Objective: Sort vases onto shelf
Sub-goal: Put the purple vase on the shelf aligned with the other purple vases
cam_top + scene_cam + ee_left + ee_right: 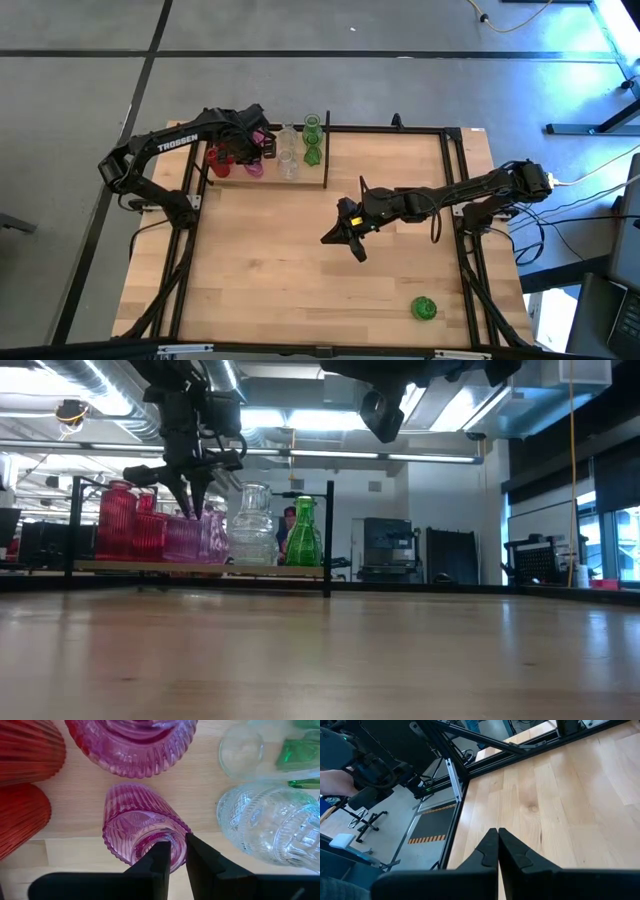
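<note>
The shelf (322, 168) lies at the table's far left and bears several vases standing on their bases: red (218, 158), pink (254, 168), clear (288, 162) and green (312, 140). My left gripper (178, 849) points down over the shelf's left half, shut on a ribbed pink vase (135, 827) that has red vases (22, 815) on one side and a clear one (272, 827) on the other. One more green vase (424, 308) sits on the table near the front right. My right gripper (498, 831) hovers shut above mid-table, holding nothing. My left gripper pinches the pink vase's rim (179, 839) at the mouth, one finger (159, 862) seemingly inside the opening and the other (202, 862) outside. The fingers come from above, pointing down. In the low view the vase (185, 538) looks to stand on the shelf board.
Black rods and posts (329, 535) edge the shelf. A black frame (455, 180) runs round the tabletop. Bare wood (270, 270) spreads over the table's near left and middle. A person's hand (332, 782) shows beyond the table in the right wrist view.
</note>
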